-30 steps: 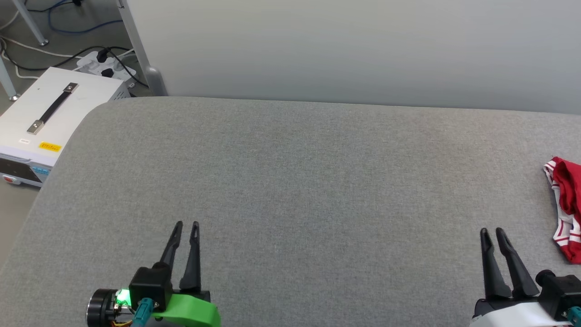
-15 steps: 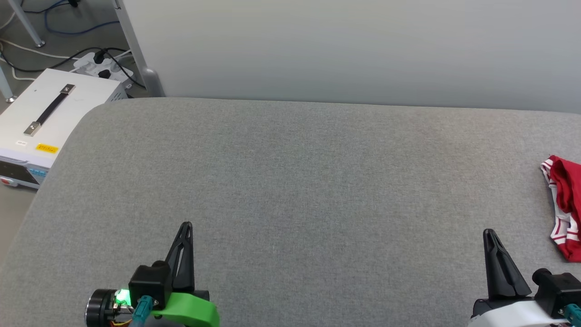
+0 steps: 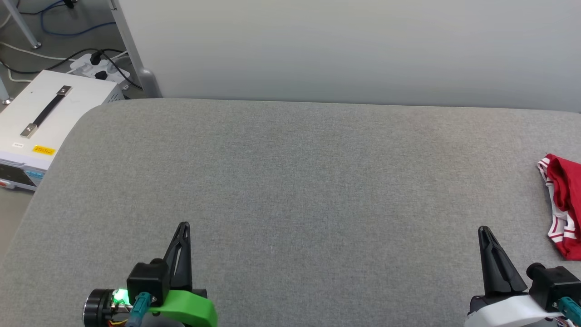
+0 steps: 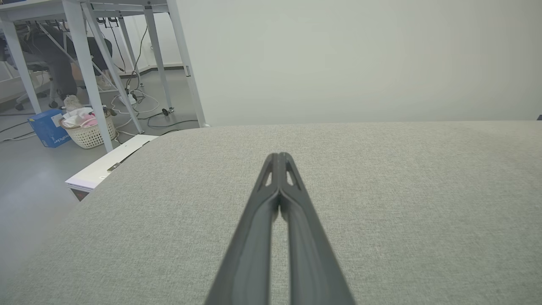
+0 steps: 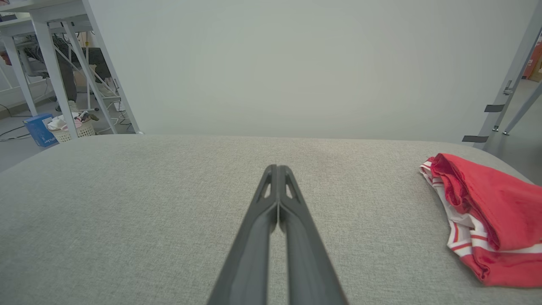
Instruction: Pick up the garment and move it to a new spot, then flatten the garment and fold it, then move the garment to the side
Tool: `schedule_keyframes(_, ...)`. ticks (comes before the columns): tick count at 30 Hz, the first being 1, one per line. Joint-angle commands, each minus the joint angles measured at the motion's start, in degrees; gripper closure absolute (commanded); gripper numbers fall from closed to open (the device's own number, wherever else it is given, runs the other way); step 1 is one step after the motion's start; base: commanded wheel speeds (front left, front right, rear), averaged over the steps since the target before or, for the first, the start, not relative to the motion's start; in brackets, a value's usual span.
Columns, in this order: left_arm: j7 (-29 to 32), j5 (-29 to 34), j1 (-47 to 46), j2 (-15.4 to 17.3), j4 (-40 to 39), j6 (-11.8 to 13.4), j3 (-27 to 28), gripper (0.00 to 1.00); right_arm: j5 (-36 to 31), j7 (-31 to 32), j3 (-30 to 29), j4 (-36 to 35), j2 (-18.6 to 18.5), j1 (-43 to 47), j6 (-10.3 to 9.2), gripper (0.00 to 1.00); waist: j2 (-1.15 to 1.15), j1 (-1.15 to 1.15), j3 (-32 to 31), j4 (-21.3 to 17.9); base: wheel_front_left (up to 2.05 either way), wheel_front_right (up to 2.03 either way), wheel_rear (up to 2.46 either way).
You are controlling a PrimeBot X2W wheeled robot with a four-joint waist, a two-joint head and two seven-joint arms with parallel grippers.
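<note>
- The garment (image 5: 487,220) lies bunched at the tabletop's (image 3: 290,181) right edge. It may need picking up, or may be put aside.
- Left gripper (image 3: 184,226) and right gripper (image 3: 482,230) are closed, holding nothing.

The garment (image 3: 567,190) is red with red-and-white striped trim. The desk (image 3: 290,181) is plain grey. The left tool (image 3: 183,225) and right tool (image 3: 482,229) are black.

A wide surface (image 3: 290,181) covered in grey woven fabric, with rounded far corners, spreads from left to right. On it, by its right edge and toward the far right corner, lies the garment (image 3: 563,204), a crumpled red heap with white, red-striped trim along its left side.
</note>
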Motion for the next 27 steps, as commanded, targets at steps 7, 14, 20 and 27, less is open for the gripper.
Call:
schedule_keyframes(7, 1.0, 0.7, -0.9, -0.3, -0.5, 0.1, 0.5, 1.0, -1.1, 1.1, 0.3, 0.2, 0.0, -1.5, -0.01, 1.0, 0.0, 0.0, 0.0, -0.3, 0.0, 0.0, 0.0)
schedule_keyframes(14, 1.8, 0.9, -1.1, -0.4, -0.7, 0.2, 0.8, 1.0, -1.5, 1.9, 0.5, 0.3, 0.0, -2.0, -0.01, 1.0, 0.0, 0.0, 0.0, -0.5, 0.0, 0.0, 0.0)
schedule_keyframes(20, 2.5, 1.0, -1.3, -0.5, -0.8, 0.2, 1.0, 1.0, -1.9, 2.6, 0.7, 0.4, 0.0, -2.4, -0.02, 1.0, 0.0, 0.0, 0.0, -0.7, 0.0, 0.0, 0.0)
schedule_keyframes(27, 3.3, 1.2, -1.5, -0.6, -1.0, 0.2, 1.3, 1.0, -2.4, 3.4, 0.9, 0.5, 0.1, -2.9, -0.02, 1.0, 0.0, 0.0, 0.0, -0.9, 0.0, 0.0, 0.0)
